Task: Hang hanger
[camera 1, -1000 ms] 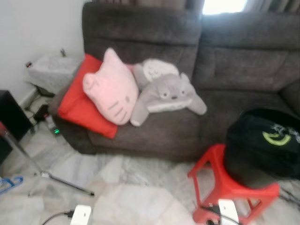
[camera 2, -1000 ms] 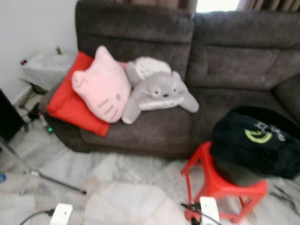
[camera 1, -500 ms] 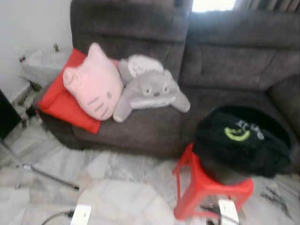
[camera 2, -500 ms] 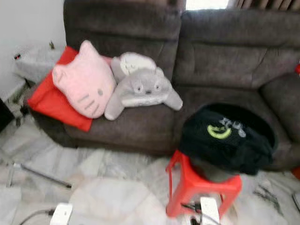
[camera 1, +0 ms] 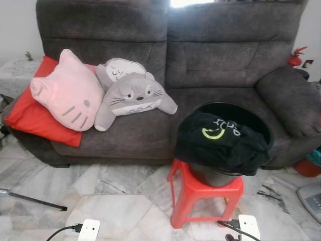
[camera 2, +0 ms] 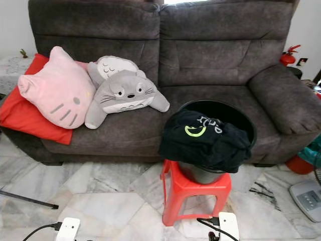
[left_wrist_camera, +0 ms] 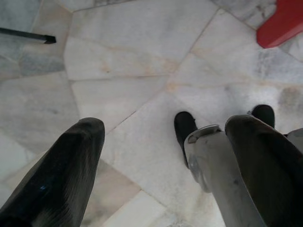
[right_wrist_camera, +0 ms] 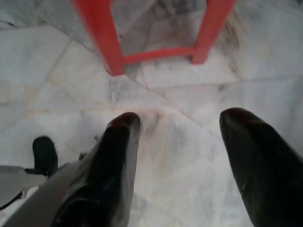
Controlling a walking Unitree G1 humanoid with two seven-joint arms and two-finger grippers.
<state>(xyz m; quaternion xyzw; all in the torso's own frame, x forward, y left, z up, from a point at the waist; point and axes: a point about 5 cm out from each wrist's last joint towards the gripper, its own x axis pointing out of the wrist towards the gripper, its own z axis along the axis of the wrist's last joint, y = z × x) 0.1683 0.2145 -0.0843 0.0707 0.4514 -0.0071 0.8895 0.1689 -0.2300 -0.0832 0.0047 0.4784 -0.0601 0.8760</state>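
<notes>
**Hanger out of sight; both grippers empty over marble floor**

Hanger: I cannot find one from here. My left gripper [left_wrist_camera: 163,127] hangs with fingers spread wide, holding nothing, above pale marble floor [left_wrist_camera: 142,61]. My right gripper [right_wrist_camera: 180,125] is likewise spread and empty, the red plastic stool [right_wrist_camera: 156,33] just beyond its fingertips. On that stool sits a black bucket [camera 1: 235,113] draped with a black garment [camera 1: 218,140]. Behind it, a grey sofa [camera 1: 210,50] carries a pink cat cushion [camera 1: 67,93] and grey plush toy [camera 1: 133,95].

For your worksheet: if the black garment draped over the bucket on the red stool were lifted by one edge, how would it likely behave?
The black garment sags in folds over the black bucket, so it would probably hang floppy and stretch out. It looks light. Dragging it sideways might tip the bucket, which perches on the narrow red stool.
</notes>
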